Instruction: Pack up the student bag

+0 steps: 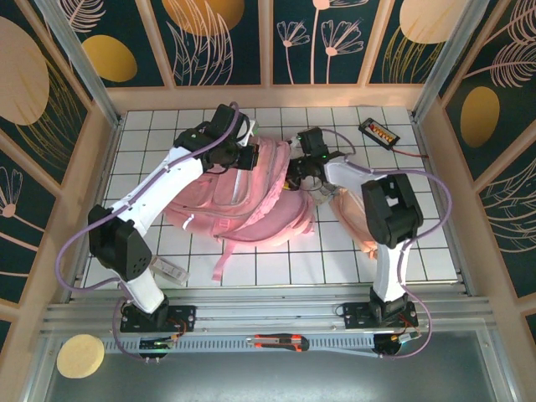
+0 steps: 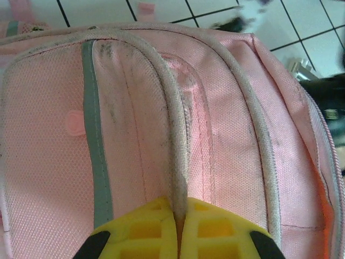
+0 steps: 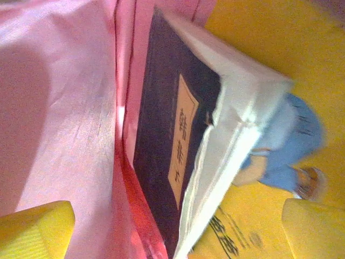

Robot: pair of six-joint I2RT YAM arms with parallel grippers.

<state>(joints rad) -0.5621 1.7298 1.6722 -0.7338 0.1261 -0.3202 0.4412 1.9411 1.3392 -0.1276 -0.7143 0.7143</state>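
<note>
While your left hand [image 2: 180, 237] pinches a grey piping ridge [image 2: 175, 135] on the student bag [image 1: 251, 205], which lies flat mid-counter [image 1: 435, 251] toward the far edge, your right hand [image 3: 172, 226] stands spread at the bag's pink opening, fingers either side of a dark book [image 3: 161, 135] leaning against a yellow cover [image 3: 253, 54].
</note>
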